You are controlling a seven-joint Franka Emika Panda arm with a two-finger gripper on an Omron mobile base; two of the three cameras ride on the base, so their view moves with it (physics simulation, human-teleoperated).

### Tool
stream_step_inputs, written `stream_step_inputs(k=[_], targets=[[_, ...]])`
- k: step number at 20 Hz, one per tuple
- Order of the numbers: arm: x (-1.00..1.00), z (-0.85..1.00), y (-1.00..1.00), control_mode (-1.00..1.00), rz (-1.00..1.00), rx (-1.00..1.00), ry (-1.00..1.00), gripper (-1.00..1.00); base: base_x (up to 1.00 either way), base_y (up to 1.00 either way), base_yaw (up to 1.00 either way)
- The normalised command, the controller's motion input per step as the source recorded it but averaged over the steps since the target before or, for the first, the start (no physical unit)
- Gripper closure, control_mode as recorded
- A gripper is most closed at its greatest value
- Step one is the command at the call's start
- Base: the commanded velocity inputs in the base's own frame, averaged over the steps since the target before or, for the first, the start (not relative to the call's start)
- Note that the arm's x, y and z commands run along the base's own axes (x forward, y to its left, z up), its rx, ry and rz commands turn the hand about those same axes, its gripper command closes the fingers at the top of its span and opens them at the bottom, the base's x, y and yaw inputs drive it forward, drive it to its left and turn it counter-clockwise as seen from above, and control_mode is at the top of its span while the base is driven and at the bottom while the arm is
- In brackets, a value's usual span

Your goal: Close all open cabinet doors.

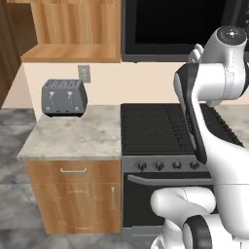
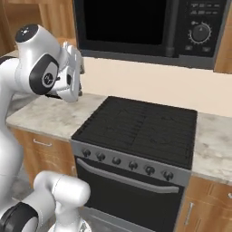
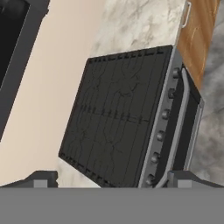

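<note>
Up at the left, a wall cabinet (image 1: 73,29) stands open, showing its light wood inside and bottom shelf. One of the cabinet doors (image 1: 8,53) is swung out at the far left edge as a dark brown leaf; its handle is out of frame. The same cabinet appears at the upper left of the right base view (image 2: 50,18). My gripper (image 2: 76,77) hangs at the end of the raised arm, in front of the stove, about level with the cabinet's bottom shelf and right of it. In the hand view its fingertips (image 3: 41,179) stand far apart; the gripper (image 3: 112,180) is open and holds nothing.
A black stove (image 1: 160,129) with a row of knobs sits under a black microwave (image 2: 136,22). A grey toaster (image 1: 63,97) stands on the marble counter (image 1: 73,138) to the left, by a wall outlet (image 1: 84,73). Lower cabinet fronts (image 1: 78,204) sit beneath. More counter (image 2: 213,140) lies to the stove's right.
</note>
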Motion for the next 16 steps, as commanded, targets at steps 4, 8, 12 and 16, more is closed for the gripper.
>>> stream_step_inputs(k=[4, 8, 12, 16], targets=[[0.00, 0.00, 0.00, 1.00, 0.00, 0.00, 0.00, -1.00, 0.18, 0.60, -0.23], [0.00, 0.00, 0.00, 1.00, 0.00, 0.00, 0.00, -1.00, 0.20, 0.43, -0.01], [0.00, 0.00, 0.00, 1.00, 0.00, 0.00, 0.00, -1.00, 0.16, 0.39, 0.00], [0.00, 0.00, 0.00, 1.00, 0.00, 0.00, 0.00, -1.00, 0.36, 0.31, 0.00]])
